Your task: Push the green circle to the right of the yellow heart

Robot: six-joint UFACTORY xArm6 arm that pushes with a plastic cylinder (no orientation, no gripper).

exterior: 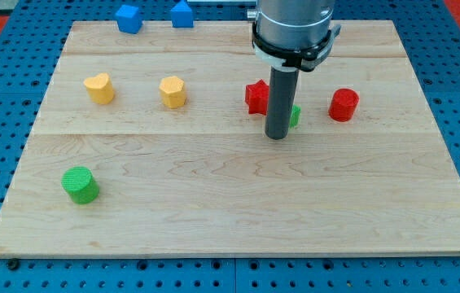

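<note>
The green circle (80, 184) sits near the board's lower left. The yellow heart (99, 88) lies at the upper left, above the green circle. My tip (277, 136) rests on the board near its middle, far to the right of both. It stands just in front of a small green block (295, 116) that the rod mostly hides, and to the right of a red star (256, 98).
A yellow hexagon-like block (173, 92) lies right of the heart. A red cylinder (344, 105) sits at the right. Two blue blocks (129, 18) (182, 15) stand at the board's top edge. The wooden board (230, 220) lies on a blue pegboard.
</note>
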